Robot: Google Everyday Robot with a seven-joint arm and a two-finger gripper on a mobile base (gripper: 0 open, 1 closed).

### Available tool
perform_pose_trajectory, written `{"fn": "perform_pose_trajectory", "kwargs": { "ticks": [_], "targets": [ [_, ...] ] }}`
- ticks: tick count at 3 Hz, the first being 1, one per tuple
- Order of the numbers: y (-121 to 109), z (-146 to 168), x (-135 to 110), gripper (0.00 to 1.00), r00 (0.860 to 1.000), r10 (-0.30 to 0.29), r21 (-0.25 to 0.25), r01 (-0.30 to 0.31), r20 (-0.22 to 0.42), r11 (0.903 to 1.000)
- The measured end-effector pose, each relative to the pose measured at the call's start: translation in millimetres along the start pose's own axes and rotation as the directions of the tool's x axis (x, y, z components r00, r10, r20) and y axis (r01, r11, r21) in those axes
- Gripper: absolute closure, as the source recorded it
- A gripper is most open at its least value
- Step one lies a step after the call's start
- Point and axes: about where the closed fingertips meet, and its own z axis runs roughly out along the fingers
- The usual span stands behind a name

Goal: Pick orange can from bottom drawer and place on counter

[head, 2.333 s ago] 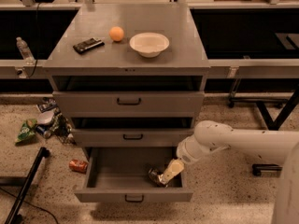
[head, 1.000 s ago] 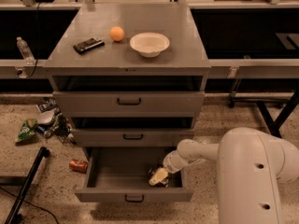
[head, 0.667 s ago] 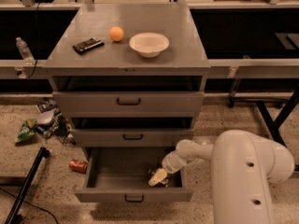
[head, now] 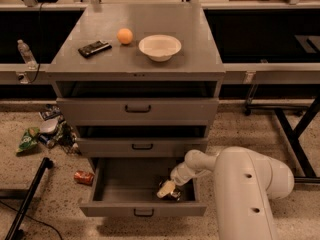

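The bottom drawer [head: 125, 189] of the grey cabinet is pulled out. My gripper [head: 167, 189] is down inside it at the right front, its pale tip close to the drawer floor. A small dark, shiny piece of the orange can [head: 175, 194] shows just right of the tip; the gripper covers most of the can. My white arm [head: 250, 184] reaches in from the lower right. The counter [head: 195, 29] is the cabinet's flat grey top, far above the gripper.
On the counter stand a white bowl [head: 160, 47], an orange ball [head: 125, 36] and a flat black object [head: 94, 48]. The two upper drawers are slightly open. A red can [head: 84, 177], litter [head: 30, 139] and a black pole [head: 30, 194] lie on the floor at left.
My gripper has shifted a little left and lower inside the bottom drawer. The arm's elbow has swung closer and now fills the lower right. Little has moved in the last second.
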Motion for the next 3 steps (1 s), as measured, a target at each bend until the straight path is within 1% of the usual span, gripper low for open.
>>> {"fn": "perform_pose_trajectory", "kwargs": {
  "ticks": [1, 2, 3],
  "targets": [
    [-6, 7, 5, 0.21, 1.0, 0.007, 0.01, -0.007, 0.001, 0.9999],
    [-11, 16, 12, 0.17, 1.0, 0.016, 0.029, -0.015, -0.006, 0.9995],
    [-17, 27, 18, 0.19, 1.0, 0.025, 0.064, -0.023, -0.015, 0.9977]
  ]
}}
